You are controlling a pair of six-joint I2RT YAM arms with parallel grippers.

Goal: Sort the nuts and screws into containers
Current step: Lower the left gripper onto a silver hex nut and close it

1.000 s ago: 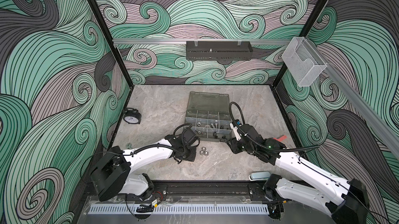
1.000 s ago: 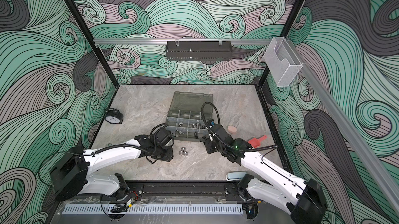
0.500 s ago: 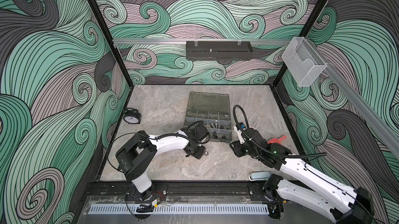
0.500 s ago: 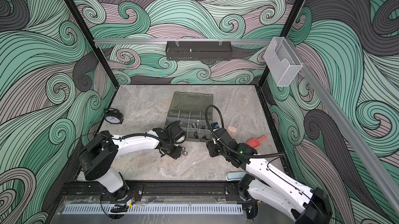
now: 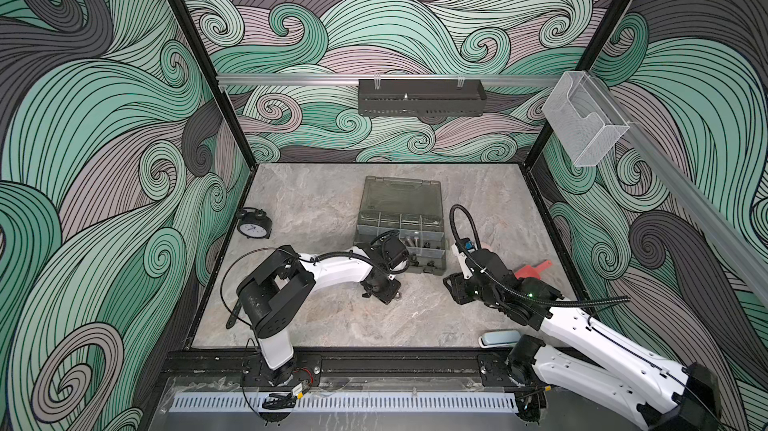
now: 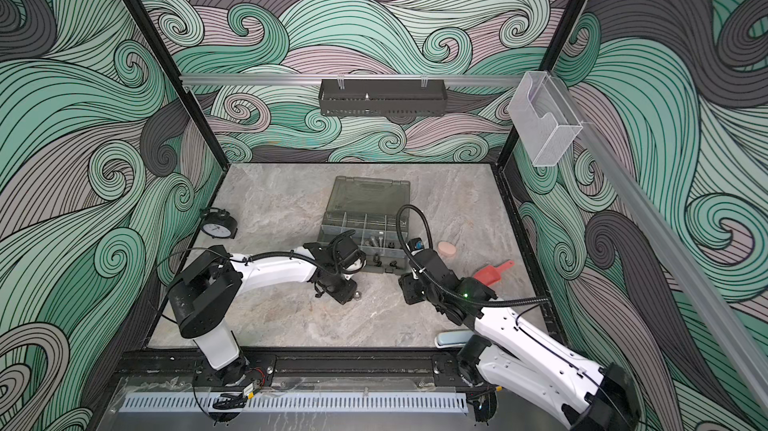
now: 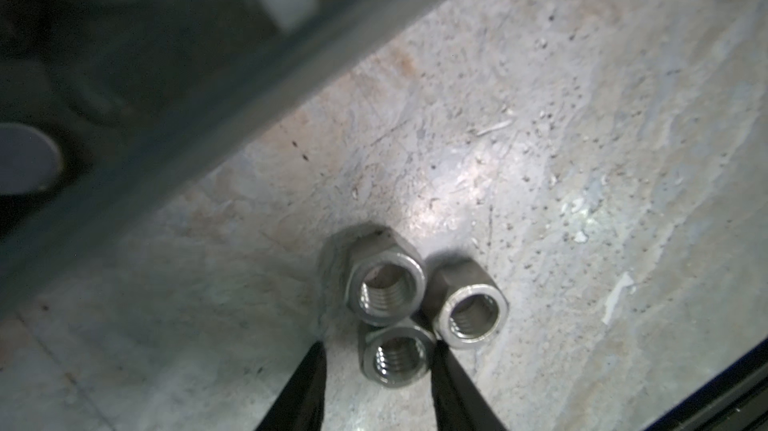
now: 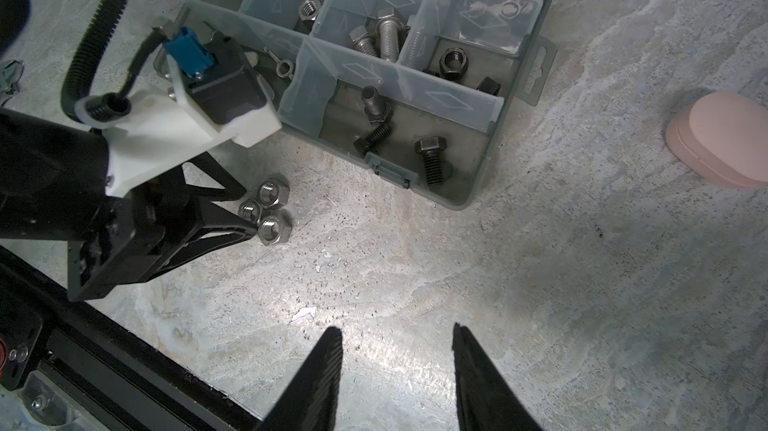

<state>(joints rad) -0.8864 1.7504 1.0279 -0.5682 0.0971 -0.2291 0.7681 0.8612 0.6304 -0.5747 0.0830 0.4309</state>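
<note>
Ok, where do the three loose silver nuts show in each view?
In a top view: the three nuts glint at the left gripper tip, mostly hidden.
In a top view: same glint, same place.
Left wrist: all three at the fingertips, one between them.
Right wrist: at the left gripper's tips, near the organizer case.
Landmark: that case's front wall.

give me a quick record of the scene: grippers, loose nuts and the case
left gripper: open, low at the table, jaws either side of one nut
loose nuts: three silver, clustered on the table beside the case
right gripper: open, empty, over bare table
case: lid open; silver screws, black screws, black nuts in separate compartments
clutter: clock, red scoop, pink oval thing
</note>
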